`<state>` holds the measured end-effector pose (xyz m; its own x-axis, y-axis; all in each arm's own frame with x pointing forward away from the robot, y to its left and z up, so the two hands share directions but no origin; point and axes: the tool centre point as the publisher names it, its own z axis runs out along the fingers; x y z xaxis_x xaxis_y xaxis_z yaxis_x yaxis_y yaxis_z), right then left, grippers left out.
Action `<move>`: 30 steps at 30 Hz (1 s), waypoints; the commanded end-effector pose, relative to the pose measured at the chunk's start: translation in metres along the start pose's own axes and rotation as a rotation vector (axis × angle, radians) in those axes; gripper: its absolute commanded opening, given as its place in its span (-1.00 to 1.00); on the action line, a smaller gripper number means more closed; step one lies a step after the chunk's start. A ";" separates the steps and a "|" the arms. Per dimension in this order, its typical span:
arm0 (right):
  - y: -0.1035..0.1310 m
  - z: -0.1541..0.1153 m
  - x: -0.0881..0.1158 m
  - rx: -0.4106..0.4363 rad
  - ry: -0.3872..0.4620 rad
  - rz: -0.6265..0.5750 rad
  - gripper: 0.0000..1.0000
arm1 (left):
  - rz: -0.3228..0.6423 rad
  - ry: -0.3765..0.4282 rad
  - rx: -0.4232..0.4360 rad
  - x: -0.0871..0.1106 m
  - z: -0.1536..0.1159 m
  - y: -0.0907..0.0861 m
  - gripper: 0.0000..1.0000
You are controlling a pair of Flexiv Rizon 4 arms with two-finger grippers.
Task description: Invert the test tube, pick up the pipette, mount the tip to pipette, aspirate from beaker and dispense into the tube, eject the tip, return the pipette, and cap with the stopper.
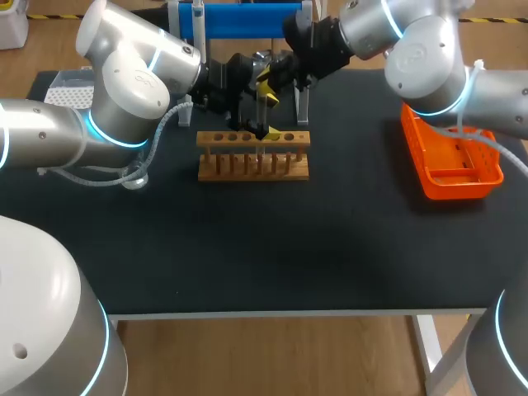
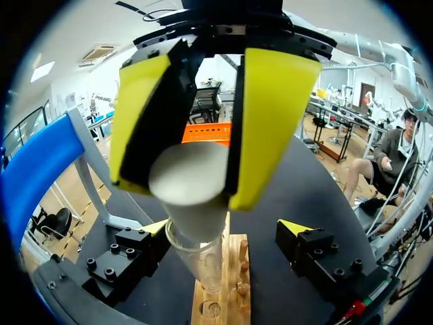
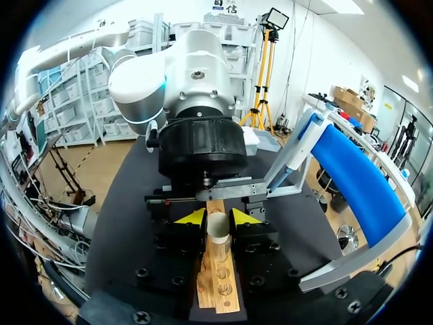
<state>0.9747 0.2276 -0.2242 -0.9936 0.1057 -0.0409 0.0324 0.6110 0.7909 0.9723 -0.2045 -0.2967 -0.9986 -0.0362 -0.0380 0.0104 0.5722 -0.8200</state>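
The left gripper (image 2: 206, 135) is open around the white tapered stopper (image 2: 189, 179), with its yellow pads (image 2: 270, 115) clear of it on both sides. The stopper's narrow end sits right at the mouth of the clear glass test tube (image 2: 206, 267). The tube stands in the light wooden rack (image 1: 216, 169) in the middle of the black table (image 1: 264, 256).

The right gripper (image 3: 218, 220) comes in from the other side and is down at the tube too, closed on the stopper at its mouth. Its own wrist view shows it tight against the stopper, and the left wrist view shows the same, so it grips it.

In the head view both arms meet over the rack, the left arm from the left and the right arm from the right. Well apart on the right sits the orange plastic basket (image 1: 452, 177). Behind the rack stands the blue stand (image 1: 239, 21).
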 end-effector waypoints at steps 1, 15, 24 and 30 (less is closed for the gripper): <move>-0.003 0.000 0.001 0.000 -0.002 0.000 -1.00 | -0.001 0.005 -0.003 -0.001 0.000 0.000 1.00; -0.002 0.003 0.000 -0.004 -0.003 0.001 -1.00 | -0.001 0.005 -0.003 -0.001 0.000 0.000 1.00; 0.000 0.001 -0.001 -0.015 -0.007 0.000 -1.00 | -0.001 0.005 -0.003 -0.001 0.000 0.000 1.00; 0.001 0.001 -0.001 -0.019 -0.007 0.001 -1.00 | -0.001 0.005 -0.003 -0.001 0.000 0.000 1.00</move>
<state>0.9767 0.2295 -0.2230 -0.9928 0.1117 -0.0440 0.0318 0.5982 0.8007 0.9723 -0.2045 -0.2968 -0.9986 -0.0362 -0.0380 0.0105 0.5722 -0.8200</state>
